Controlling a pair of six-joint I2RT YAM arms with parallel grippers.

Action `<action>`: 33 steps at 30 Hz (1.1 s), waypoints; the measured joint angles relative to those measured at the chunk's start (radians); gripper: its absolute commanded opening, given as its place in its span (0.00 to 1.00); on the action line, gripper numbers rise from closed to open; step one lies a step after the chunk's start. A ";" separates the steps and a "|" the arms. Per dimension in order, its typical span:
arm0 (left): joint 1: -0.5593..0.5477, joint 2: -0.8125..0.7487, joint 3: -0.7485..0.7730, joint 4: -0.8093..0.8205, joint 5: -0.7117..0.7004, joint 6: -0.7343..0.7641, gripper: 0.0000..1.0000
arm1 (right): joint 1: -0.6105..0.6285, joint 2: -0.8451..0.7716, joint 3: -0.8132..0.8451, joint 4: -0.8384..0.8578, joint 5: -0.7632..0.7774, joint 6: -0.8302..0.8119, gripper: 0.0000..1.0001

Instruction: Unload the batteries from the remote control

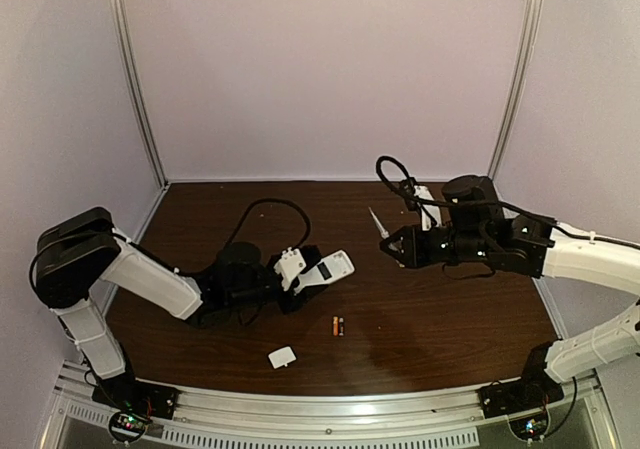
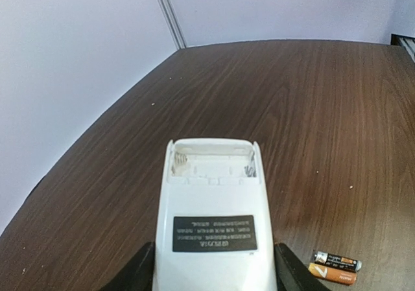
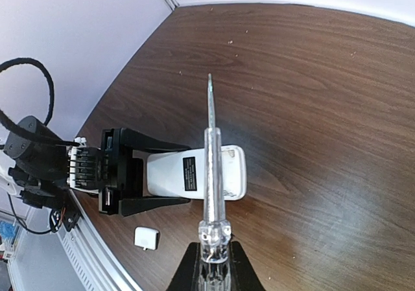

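The remote control [image 2: 214, 194] is smooth white plastic; the table [image 2: 311, 109], glossy wood grain.

The dark label [image 2: 214, 233] on the remote control [image 2: 214, 197] is illegible.

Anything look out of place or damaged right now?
Nothing odd. The remote control has its bay open and empty, both batteries lie side by side on the table, the cover nearer the arms.
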State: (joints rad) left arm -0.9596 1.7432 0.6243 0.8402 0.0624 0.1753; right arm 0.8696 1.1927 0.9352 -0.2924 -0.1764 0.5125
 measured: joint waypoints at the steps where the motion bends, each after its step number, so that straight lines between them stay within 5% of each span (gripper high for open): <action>1: 0.000 -0.006 0.006 -0.011 -0.008 -0.019 0.00 | 0.000 -0.013 -0.008 0.010 0.018 0.000 0.00; 20: -0.010 -0.441 0.019 -0.556 -0.422 -0.414 0.00 | 0.094 -0.246 -0.226 0.136 0.240 0.087 0.00; 33: -0.009 -0.509 -0.207 -0.788 -0.674 -0.782 0.00 | 0.285 -0.245 -0.210 0.113 0.350 0.120 0.00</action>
State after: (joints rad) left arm -0.9688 1.2343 0.4171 0.0525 -0.6117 -0.6064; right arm 1.1545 0.9482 0.7254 -0.1795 0.1738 0.6323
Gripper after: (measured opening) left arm 0.570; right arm 0.131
